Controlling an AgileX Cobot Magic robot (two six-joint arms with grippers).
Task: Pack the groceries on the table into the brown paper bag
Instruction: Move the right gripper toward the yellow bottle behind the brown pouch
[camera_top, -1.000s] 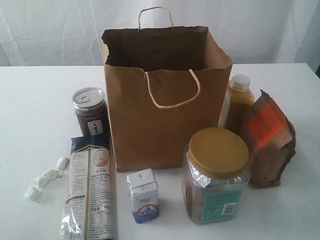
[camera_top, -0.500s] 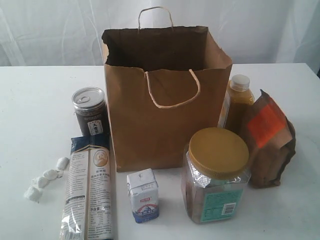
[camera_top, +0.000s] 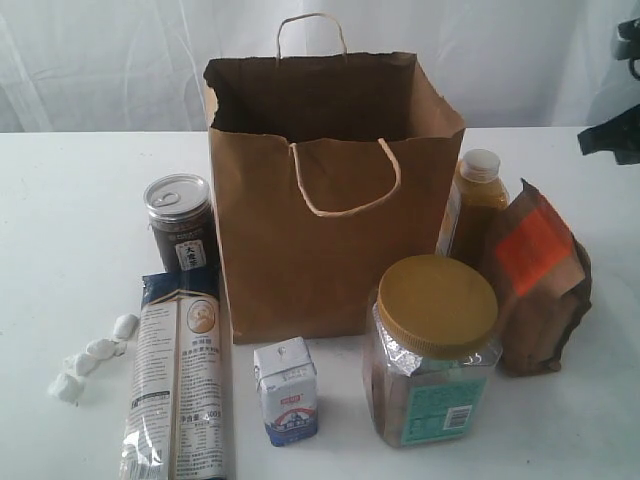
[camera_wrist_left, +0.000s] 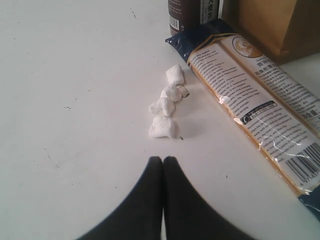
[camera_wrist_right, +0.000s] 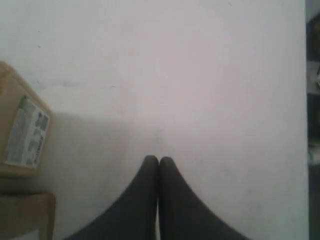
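Left gripper jaws pressed together, empty, near sweets. Right gripper likewise closed, empty, over table.

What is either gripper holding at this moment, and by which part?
Nothing. The left gripper is shut and empty, near the white wrapped sweets; the right gripper is shut and empty over the table.
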